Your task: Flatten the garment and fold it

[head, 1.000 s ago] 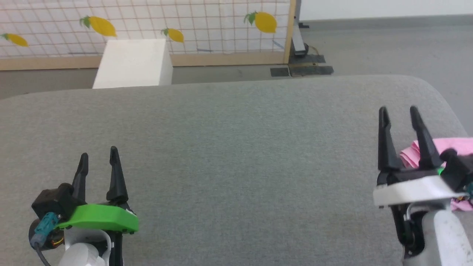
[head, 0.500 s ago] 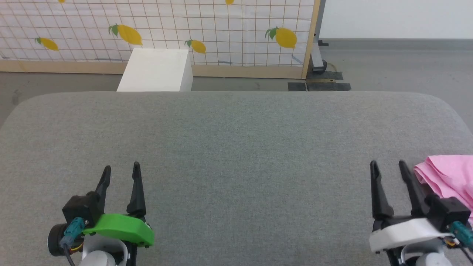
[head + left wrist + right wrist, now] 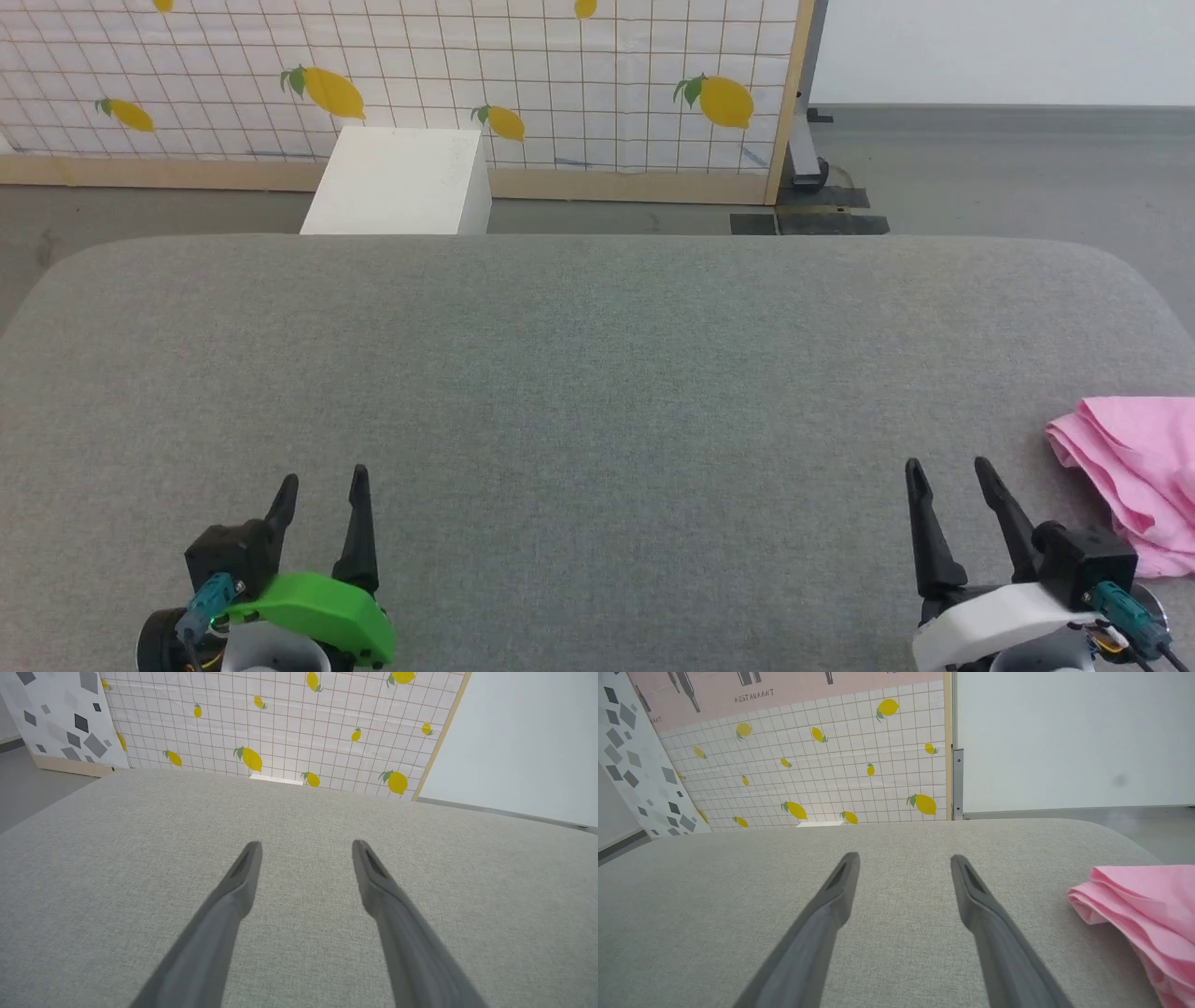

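Left gripper (image 3: 325, 474) at 7 o'clock, right gripper (image 3: 945, 462) at 5, both wide open and empty over the counter (image 3: 597, 373); pink garment (image 3: 1134, 476) bunched at 4 o'clock.

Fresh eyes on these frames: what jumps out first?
The pink garment stands out first, bunched at the right edge of the grey padded surface, apart from the right pincer and to its right. That pincer and the left pincer are both open and empty at the near edge. Behind the surface stand a lemon-print grid panel and a white box.
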Controlling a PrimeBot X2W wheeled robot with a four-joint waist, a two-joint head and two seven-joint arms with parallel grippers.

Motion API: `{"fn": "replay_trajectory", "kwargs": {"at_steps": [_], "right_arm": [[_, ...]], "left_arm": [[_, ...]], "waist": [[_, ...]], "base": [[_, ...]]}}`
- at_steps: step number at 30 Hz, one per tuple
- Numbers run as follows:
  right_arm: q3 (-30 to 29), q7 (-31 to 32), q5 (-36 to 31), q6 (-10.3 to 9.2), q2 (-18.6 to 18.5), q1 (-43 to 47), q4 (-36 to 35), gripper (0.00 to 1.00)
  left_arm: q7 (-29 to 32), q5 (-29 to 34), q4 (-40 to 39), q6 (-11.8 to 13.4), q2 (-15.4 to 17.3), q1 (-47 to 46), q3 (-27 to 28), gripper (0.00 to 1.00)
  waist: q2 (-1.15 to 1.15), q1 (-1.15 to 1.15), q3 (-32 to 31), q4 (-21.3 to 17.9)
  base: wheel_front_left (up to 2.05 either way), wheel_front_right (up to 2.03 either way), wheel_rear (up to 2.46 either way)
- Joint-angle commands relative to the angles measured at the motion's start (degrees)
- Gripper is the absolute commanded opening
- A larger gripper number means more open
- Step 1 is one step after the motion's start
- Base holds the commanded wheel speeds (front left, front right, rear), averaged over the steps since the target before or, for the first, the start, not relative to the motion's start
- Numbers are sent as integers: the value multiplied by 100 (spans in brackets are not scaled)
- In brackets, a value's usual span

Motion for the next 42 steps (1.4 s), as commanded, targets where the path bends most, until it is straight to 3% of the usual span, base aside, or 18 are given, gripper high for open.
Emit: {"fn": "replay_trajectory", "kwargs": {"at_steps": [1,6,7,42], "right_arm": [[12,-22,51,-8,1,18,30,100],[16,-23,106,-8,2,-20,90,100],[9,0,64,0,0,-1,80,0],[54,371,-172,-2,0,-17,-288,0]], "left_arm": [[2,-17,22,-40,-8,29,-8,100],[-33,-9,86,-49,-6,3,-40,100],[-6,-6,77,-2,-5,-1,-36,0],[312,640,-255,-150,-304,45,280,0]], "waist": [[46,0,2,-3],[46,0,1,-19],[0,0,0,-19],[11,0,37,-51]], "base": [[0,0,0],[0,0,0],[0,0,0],[0,0,0]]}}
